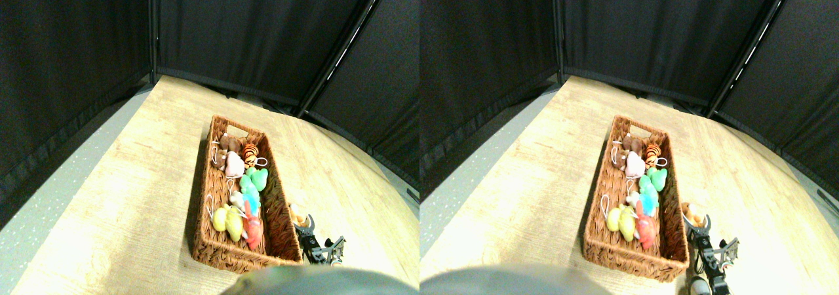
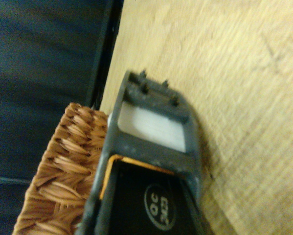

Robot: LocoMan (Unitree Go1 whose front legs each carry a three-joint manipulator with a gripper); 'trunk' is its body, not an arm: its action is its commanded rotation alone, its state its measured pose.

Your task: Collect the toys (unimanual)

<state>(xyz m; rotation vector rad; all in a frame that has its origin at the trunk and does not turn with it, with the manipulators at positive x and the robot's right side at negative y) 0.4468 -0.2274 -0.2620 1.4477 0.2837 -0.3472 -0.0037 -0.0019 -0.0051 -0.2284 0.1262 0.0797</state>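
Most toys [image 1: 244,190] lie in the basket [image 1: 204,196]; an orange toy [image 1: 298,214] sits just outside its right wall, at the right pincer [image 1: 305,225], whose grip I cannot tell

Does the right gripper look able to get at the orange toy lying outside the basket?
Probably yes. The orange toy lies on the table beside the basket, just ahead of the right gripper, with nothing between them.

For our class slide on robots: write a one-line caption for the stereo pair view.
Wicker basket full of plush toys; one small orange toy outside, by the right gripper.
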